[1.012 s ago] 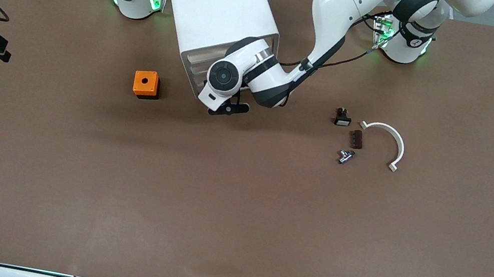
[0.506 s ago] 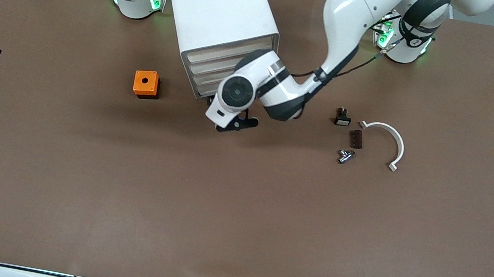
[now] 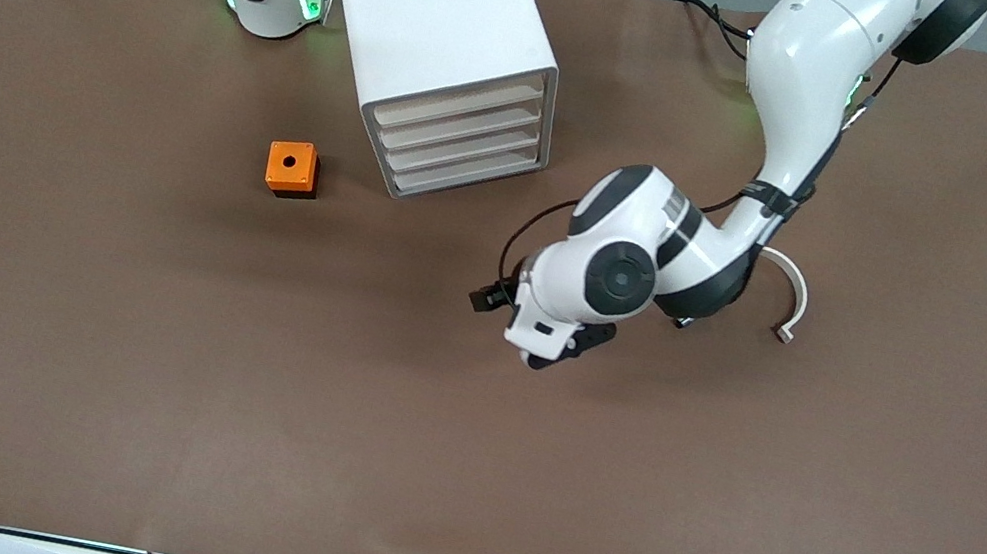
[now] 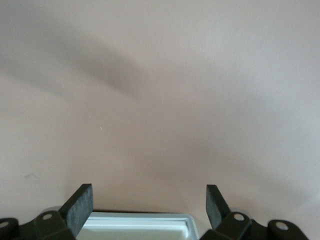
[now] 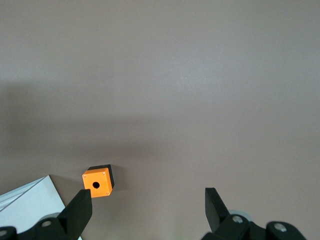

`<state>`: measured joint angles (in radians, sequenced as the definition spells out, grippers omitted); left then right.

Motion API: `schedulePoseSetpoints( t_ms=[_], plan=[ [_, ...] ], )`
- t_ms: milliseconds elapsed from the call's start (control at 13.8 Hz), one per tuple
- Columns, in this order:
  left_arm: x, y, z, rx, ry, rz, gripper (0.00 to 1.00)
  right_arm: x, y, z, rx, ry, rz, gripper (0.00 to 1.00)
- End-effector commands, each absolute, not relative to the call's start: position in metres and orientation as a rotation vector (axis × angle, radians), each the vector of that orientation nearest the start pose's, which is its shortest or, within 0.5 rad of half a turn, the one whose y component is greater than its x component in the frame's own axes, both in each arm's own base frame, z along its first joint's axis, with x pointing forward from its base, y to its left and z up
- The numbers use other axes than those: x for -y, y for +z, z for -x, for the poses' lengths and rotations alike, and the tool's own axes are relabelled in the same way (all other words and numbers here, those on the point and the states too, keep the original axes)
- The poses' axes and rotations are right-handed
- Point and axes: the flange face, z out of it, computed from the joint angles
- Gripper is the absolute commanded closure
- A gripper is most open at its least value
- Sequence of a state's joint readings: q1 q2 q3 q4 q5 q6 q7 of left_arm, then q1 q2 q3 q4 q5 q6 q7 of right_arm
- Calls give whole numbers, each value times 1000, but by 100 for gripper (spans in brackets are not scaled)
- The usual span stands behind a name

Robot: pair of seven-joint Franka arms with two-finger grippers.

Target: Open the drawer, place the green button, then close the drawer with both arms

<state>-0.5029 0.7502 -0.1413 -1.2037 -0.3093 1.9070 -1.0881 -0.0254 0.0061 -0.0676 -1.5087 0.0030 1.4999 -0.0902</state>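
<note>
The white cabinet (image 3: 439, 39) stood on the brown desk (image 3: 229, 393) near the right arm's base, its four stacked tray drawers (image 3: 461, 144) all pushed in flush, fronts angled toward the front camera. The green-capped button could not be made out in any view. An orange box with a hole (image 3: 291, 168) sat on the desk just beside the cabinet, toward the right arm's end and slightly nearer the camera; the right wrist view also showed it (image 5: 98, 182) next to a corner of the cabinet (image 5: 27, 205).

The left gripper (image 3: 550, 333) hung over bare desk, nearer the camera than the cabinet and toward the left arm's end, with its jaws spread wide and empty; its wrist view showed desk surface and, at the bottom, the cabinet's edge between the two fingers (image 4: 80, 206). A curved white clip (image 3: 790, 299) lay partly hidden by that arm's forearm.

The right gripper (image 5: 147, 212) waited high over the desk at the right arm's end, jaws wide apart, holding nothing.
</note>
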Motion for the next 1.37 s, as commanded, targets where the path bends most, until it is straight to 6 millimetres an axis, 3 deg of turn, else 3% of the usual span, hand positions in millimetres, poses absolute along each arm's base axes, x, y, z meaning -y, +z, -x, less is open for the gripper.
schedulePoseSetpoints(
  t_ms=[0,145,434,651,795,867,1084,1157,1301],
  plan=[
    [399,381,-621,1076,507,3171,1,46,655,-532,8,16,3134,0],
    [368,418,-627,1094,498,3161,1,38,658,-528,30,28,3133,0],
    [263,506,-639,1206,459,3120,1,41,656,-521,15,89,3120,0],
    [177,547,-637,901,446,3235,1,44,655,-520,7,96,3119,0],
    [124,556,-634,613,413,3259,1,44,655,-514,7,103,3117,0],
    [107,556,-633,465,392,3261,1,43,655,-508,12,96,3117,0],
    [32,558,-629,238,362,3281,1,40,653,-499,22,81,3117,0],
    [16,556,-623,177,357,3263,1,41,652,-498,19,79,3117,0],
    [5,547,-610,117,314,3208,1,42,650,-494,15,69,3115,0]
  ],
)
